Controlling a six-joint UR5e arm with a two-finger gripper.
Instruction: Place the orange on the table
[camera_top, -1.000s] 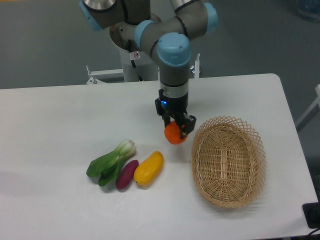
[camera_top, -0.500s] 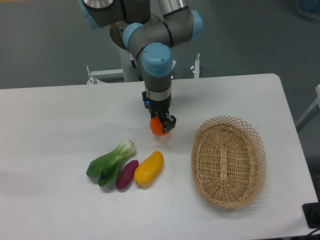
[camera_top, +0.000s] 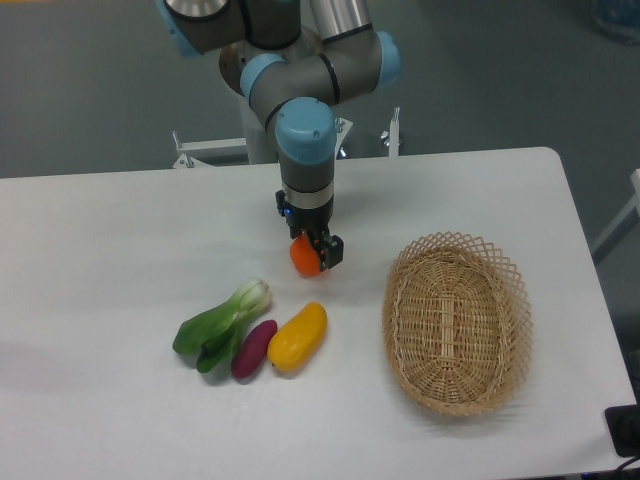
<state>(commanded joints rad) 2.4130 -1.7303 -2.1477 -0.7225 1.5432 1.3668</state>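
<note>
Single fixed camera, high, in front of table (camera_top: 120, 220), looking down at slant toward arm base (camera_top: 262, 140) at far edge. Far enough out for nearly whole white top: right rounded far corner in view, left side and near edge cut by frame. Grey floor fills strip above far edge. Arm's upper links cropped at top. Basket (camera_top: 456, 322) sits right of centre, vegetables (camera_top: 250, 328) left of centre, hand (camera_top: 312, 253) near middle. No second view, so no overlap.

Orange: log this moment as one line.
claw shut on orange | over table | basket to its right | not yet released
</note>
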